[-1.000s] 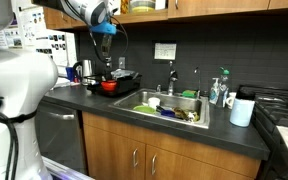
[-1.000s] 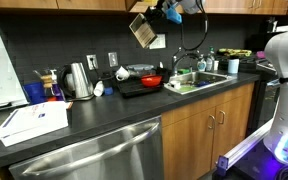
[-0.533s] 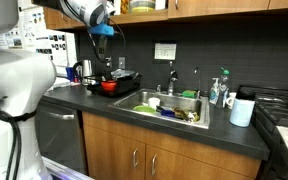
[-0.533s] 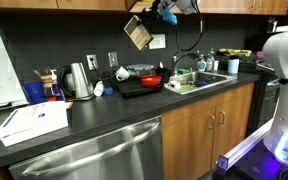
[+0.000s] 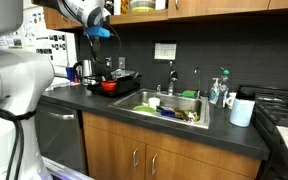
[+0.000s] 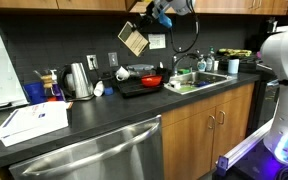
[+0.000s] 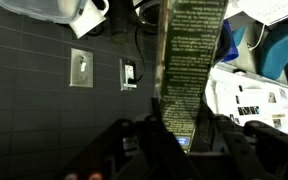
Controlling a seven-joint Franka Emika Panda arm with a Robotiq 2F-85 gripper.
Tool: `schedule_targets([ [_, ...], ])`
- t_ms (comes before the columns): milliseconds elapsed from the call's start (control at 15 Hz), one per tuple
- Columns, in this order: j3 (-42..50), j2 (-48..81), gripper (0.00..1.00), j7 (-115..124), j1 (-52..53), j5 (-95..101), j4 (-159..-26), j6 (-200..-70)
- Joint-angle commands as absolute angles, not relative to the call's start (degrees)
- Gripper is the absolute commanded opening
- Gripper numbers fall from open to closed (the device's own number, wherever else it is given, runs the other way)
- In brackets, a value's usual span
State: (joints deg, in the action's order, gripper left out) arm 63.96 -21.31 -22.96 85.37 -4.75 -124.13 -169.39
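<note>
Tan and dark green box hangs high under the cupboards (image 6: 84,4), clamped at one edge in the partly open gripper (image 6: 148,26), its flat length running straight out from the jaws and tilted, well above the red bowl (image 6: 151,80) on the counter (image 6: 104,115)

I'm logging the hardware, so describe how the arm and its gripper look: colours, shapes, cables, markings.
The arm is glossy white, built of rounded segments, with a blue glow low on its base. The gripper is dark with blue parts at the wrist; its fingers look black in the wrist view. A thin black cable loops from the wrist. No markings are legible.
</note>
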Motion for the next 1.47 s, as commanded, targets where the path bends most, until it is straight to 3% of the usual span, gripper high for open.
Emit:
schedule_targets([
  [0, 66.3, -20.9, 0.12, -26.4, 89.6, -6.7, -121.0, -166.2],
  [1400, 87.9, -21.8, 0.12, -28.8, 111.1, -4.0, -118.3, -164.5],
])
